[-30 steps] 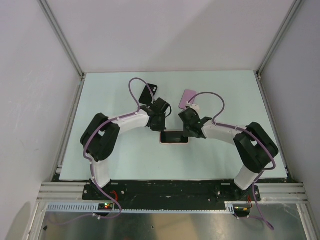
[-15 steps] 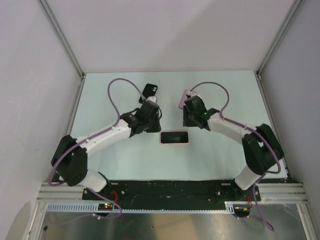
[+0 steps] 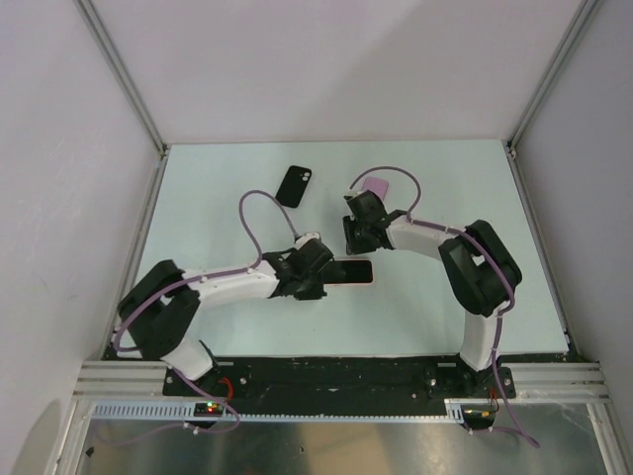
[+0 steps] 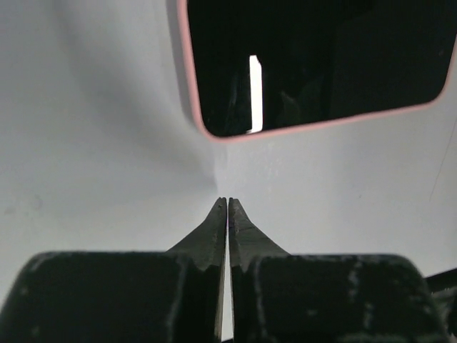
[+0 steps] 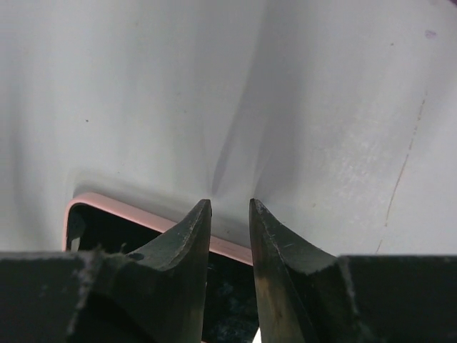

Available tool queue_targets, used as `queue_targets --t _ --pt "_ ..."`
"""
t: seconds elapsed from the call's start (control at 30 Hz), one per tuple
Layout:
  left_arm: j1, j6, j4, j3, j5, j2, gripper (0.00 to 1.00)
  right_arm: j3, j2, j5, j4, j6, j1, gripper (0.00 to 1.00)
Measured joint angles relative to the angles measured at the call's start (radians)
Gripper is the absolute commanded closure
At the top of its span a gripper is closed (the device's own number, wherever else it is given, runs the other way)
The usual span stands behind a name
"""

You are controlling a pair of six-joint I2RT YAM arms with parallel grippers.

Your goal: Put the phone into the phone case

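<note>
A phone with a dark screen lies flat at the middle of the table, and the pink rim of a phone case runs round its edge. My left gripper is shut and empty, its tips a little above the table just short of the phone's left end. From behind the phone my right gripper reaches down, narrowly open. Its fingertips stand over the pink rim with the rim and part of the dark screen showing between them.
A black phone-shaped piece with a camera cut-out lies at the back, left of centre. A lilac one lies behind the right wrist. Upright frame posts and side walls bound the table.
The left arm came forward from beside the black piece to the phone's left end, and its gripper shut. The right gripper moved a little to the left at the phone's far edge.
</note>
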Motion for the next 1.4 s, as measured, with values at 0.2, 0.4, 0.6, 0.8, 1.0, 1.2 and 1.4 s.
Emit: queue_targets --t 0.2,0.4,0.6,0.8,1.0,1.2,1.4 --pt "0.020 -0.001 0.026 0.092 -0.003 0.146 0.99 -0.011 -0.004 -0.008 0.002 0.005 0.011 0.69" --pt "0.052 0.019 0.010 0.179 -0.003 0.228 0.99 -0.139 -0.090 -0.004 0.059 0.054 -0.002 0.68" --pt "0.061 0.053 -0.019 0.335 -0.003 0.347 1.00 -0.306 -0.233 0.039 0.060 0.117 -0.031 0.68" --pt "0.048 0.062 -0.003 0.467 0.012 0.450 1.00 -0.415 -0.341 0.046 0.043 0.169 -0.066 0.68" --pt "0.016 0.060 0.003 0.521 0.023 0.492 1.00 -0.446 -0.376 0.045 0.024 0.186 -0.133 0.67" --pt "-0.005 0.059 -0.002 0.542 0.037 0.506 1.00 -0.447 -0.380 0.043 0.017 0.198 -0.186 0.67" --pt "-0.012 0.060 -0.006 0.600 0.066 0.547 0.99 -0.463 -0.405 0.066 -0.005 0.219 -0.224 0.63"
